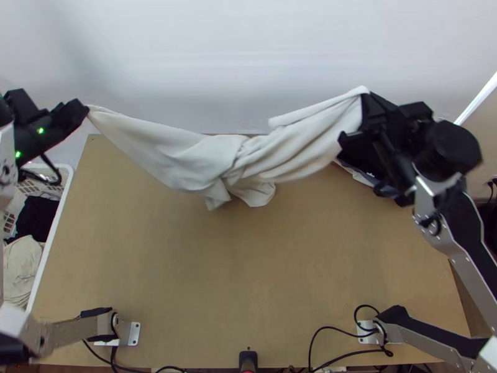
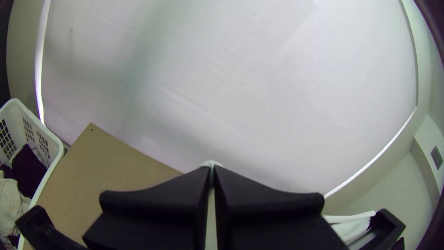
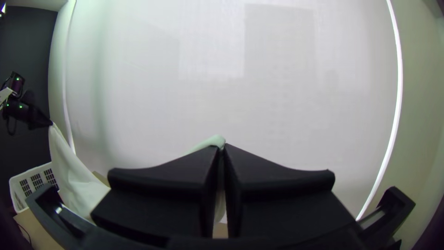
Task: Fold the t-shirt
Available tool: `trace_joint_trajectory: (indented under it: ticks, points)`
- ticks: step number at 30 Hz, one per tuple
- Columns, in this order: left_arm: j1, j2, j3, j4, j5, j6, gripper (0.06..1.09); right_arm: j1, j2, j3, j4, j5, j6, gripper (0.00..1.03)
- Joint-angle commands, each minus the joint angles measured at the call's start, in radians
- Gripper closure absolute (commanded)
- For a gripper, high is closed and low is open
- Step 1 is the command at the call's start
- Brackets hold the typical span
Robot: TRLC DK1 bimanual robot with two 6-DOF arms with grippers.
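A white t-shirt (image 1: 192,155) hangs stretched between both grippers over the table's far part, bunched and twisted in the middle, with loose ends drooping there. At the upper left, my left gripper (image 1: 86,109) is shut on one end; in the left wrist view a bit of cloth pokes out between the tips of the left gripper (image 2: 211,170). My right gripper (image 1: 363,96) holds the other end at the upper right, shut on it. In the right wrist view, white cloth (image 3: 215,141) shows at the tips of the right gripper (image 3: 221,149).
A white basket (image 1: 53,217) with dark and light cloths stands along the left of the wooden table (image 1: 248,267). Dark and white cloth (image 1: 360,173) lies beneath the right arm. Cables (image 1: 335,329) run along the near edge.
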Motion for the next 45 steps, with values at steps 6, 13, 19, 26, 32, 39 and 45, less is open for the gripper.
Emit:
trace_joint_trajectory:
  ticks: [6, 13, 19, 26, 32, 39, 45]
  points:
    - [-0.047, 0.011, -0.347, 0.169, 0.005, 0.022, 1.05, 0.014, -0.080, -0.153, 0.020, 0.015, 0.015, 1.00]
    - [-0.083, 0.244, -0.376, 0.339, -0.021, 0.014, 1.05, 0.011, -0.060, -0.279, 0.095, 0.015, 0.024, 1.00]
    - [-0.122, 0.523, -0.189, 0.421, -0.051, 0.001, 1.05, 0.001, -0.017, -0.297, 0.120, 0.015, 0.027, 1.00]
    - [-0.141, 0.838, 0.133, 0.424, -0.087, -0.007, 0.90, 0.003, 0.024, -0.299, 0.128, 0.015, 0.035, 1.00]
    - [-0.165, 0.773, 0.187, 0.378, -0.087, -0.010, 0.13, 0.011, 0.045, -0.296, 0.128, 0.015, 0.036, 1.00]
    - [-0.205, 0.461, 0.009, 0.296, -0.084, 0.243, 0.11, 0.032, 0.059, -0.288, 0.129, 0.015, 0.039, 1.00]
    - [-0.274, 0.115, -0.336, 0.307, -0.078, 0.653, 0.12, 0.041, 0.061, -0.279, 0.128, 0.015, 0.038, 1.00]
